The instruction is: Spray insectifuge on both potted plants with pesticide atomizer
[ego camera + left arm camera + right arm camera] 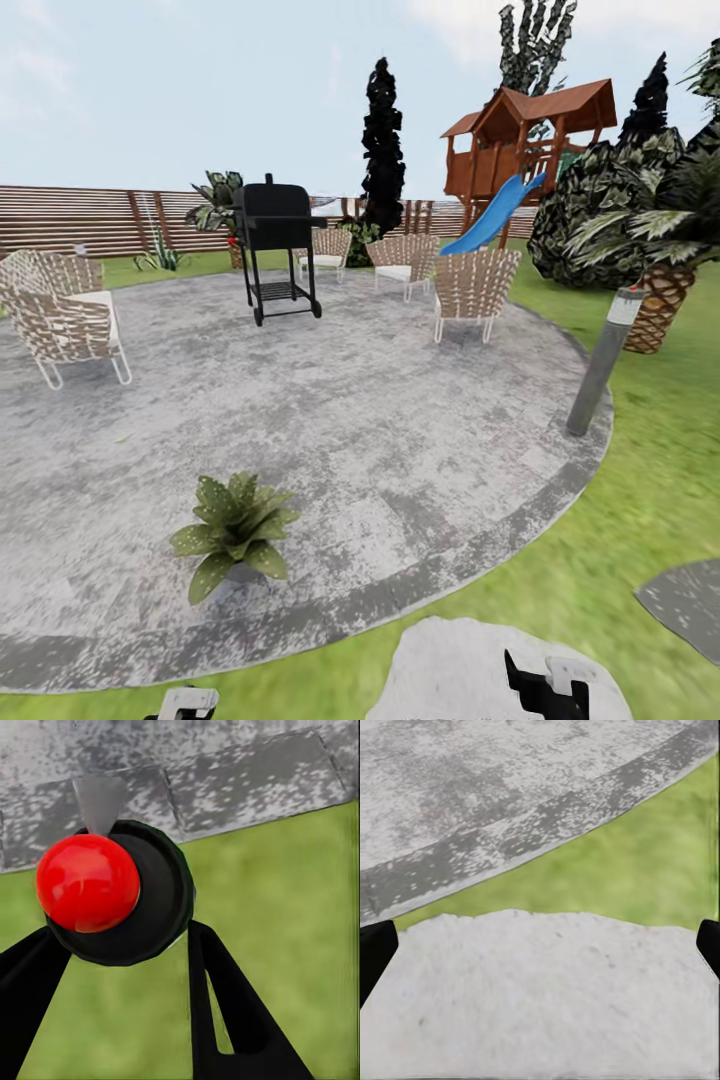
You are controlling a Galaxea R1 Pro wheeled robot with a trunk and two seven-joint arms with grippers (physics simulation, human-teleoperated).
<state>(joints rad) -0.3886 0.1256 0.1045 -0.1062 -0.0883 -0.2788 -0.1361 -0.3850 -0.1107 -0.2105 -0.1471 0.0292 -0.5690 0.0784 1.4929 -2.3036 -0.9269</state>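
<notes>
the potted plant [235, 530] stands on the round grey patio [400, 440] of the garden, just inside the patio's dark border ring. it is ahead of the left hand [187, 703] and slightly toward the right hand [545, 685], well apart from both. you see one plant of speckled, pointed green leaves; its pot is mostly hidden under them.

left hand: in the left wrist view, its two black fingers [225, 997] flank a round black object [161, 907] with a glossy red ball [88, 883] on it. the fingers reach the object's edges, but you cannot tell whether they grip it. below the hand lie the lawn [285, 945] and the patio border.

right hand: the fingers [375, 952] sit at the far edges of the right wrist view, spread wide, with nothing between them. the hand hangs over a pale stepping slab [470, 660] set in the grass, just short of the patio edge.

further ahead of both hands, a black grill [277, 245] and woven chairs [472, 290] stand on the patio. a grey post [603, 362] stands at the patio rim, ahead of the right hand and outward from it.
</notes>
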